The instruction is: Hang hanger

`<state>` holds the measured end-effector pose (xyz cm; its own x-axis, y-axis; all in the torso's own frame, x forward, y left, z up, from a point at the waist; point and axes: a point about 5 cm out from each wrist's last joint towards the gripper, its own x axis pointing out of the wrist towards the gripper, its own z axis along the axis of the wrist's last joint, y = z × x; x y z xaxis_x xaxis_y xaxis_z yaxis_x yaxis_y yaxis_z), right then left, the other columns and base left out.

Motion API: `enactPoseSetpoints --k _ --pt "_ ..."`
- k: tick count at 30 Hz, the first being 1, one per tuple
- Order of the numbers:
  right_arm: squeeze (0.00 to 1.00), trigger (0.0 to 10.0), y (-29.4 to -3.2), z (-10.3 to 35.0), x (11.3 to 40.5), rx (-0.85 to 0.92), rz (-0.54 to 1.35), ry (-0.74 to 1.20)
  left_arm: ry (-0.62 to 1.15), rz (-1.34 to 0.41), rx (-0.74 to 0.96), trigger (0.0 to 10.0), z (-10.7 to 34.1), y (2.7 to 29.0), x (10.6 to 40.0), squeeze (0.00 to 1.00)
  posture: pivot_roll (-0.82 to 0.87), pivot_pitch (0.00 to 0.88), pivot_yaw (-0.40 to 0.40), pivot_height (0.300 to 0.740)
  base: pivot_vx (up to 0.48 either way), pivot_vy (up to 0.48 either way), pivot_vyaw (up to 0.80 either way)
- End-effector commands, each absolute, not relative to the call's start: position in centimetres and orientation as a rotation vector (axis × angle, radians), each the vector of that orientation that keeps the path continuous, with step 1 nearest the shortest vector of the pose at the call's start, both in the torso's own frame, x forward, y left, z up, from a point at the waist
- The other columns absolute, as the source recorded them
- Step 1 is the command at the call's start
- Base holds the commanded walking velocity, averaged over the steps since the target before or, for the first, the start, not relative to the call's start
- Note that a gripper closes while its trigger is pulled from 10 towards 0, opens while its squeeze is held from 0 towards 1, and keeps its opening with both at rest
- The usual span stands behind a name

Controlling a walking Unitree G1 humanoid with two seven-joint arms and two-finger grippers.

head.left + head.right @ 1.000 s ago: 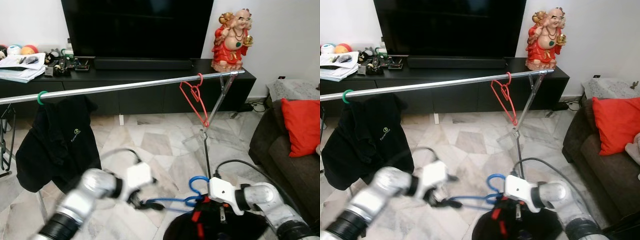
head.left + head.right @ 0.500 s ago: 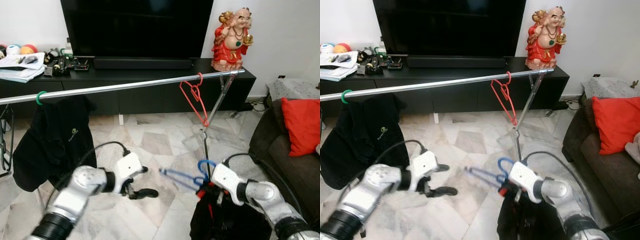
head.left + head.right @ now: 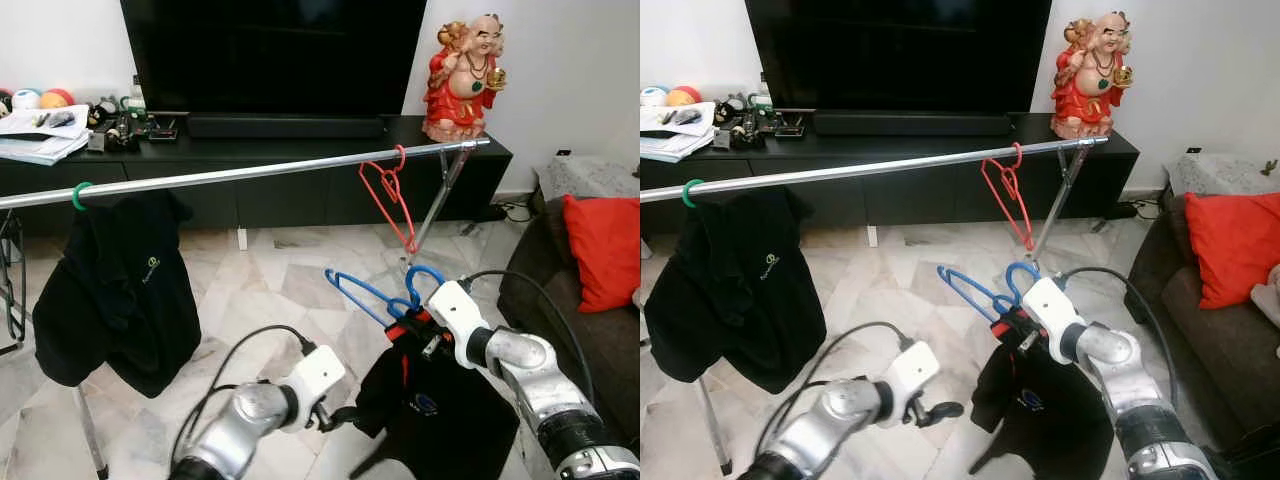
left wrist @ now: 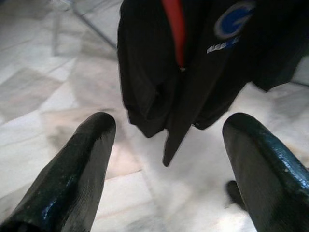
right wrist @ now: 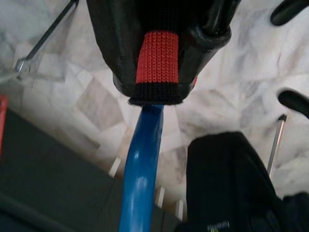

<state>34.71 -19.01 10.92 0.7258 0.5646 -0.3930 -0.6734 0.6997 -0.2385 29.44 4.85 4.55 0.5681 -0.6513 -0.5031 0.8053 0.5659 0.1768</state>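
My right gripper [image 3: 424,332] is shut on the neck of a blue hanger [image 3: 362,292], with its fingers on both sides of the red-and-black collar [image 5: 158,58]. A black garment [image 3: 440,400] with a blue logo hangs from that hanger. The hanger's hook [image 3: 422,275] is below and in front of the silver rail [image 3: 250,172], near the rail's right end. My left gripper [image 4: 169,159] is open and low, to the left of the garment's hem, with nothing between its fingers [image 4: 77,164].
A red hanger [image 3: 390,195] hangs near the rail's right end and a black jacket [image 3: 125,290] on a green hook [image 3: 78,195] at its left. The rack's slanted leg [image 3: 428,225] stands behind the hanger. A sofa with a red cushion [image 3: 605,250] is at the right.
My right gripper has lifted the blue hanger and garment from near the floor up toward the rail. My left gripper has come away from the hanger's end and dropped lower.
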Motion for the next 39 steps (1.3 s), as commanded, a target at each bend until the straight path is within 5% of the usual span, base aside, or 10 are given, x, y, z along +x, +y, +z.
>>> enactPoseSetpoints --k 1,14,39 --pt "0.0 0.0 -18.6 13.0 35.2 -0.362 0.703 0.226 0.388 -0.859 0.487 10.0 4.6 3.8 30.0 0.0 -0.06 0.0 -0.054 0.74 0.0 0.0 0.0" --pt "0.0 0.0 -15.8 14.9 34.0 -0.351 0.777 0.175 0.24 -0.89 0.824 10.0 3.4 0.3 29.3 0.0 -0.08 0.0 -0.064 0.74 0.0 0.0 0.0" --pt "0.0 0.0 -13.4 18.9 31.3 -0.323 0.85 0.112 0.161 -0.785 0.989 10.0 3.2 0.7 30.1 0.0 -0.11 0.0 -0.061 0.74 0.0 0.0 0.0"
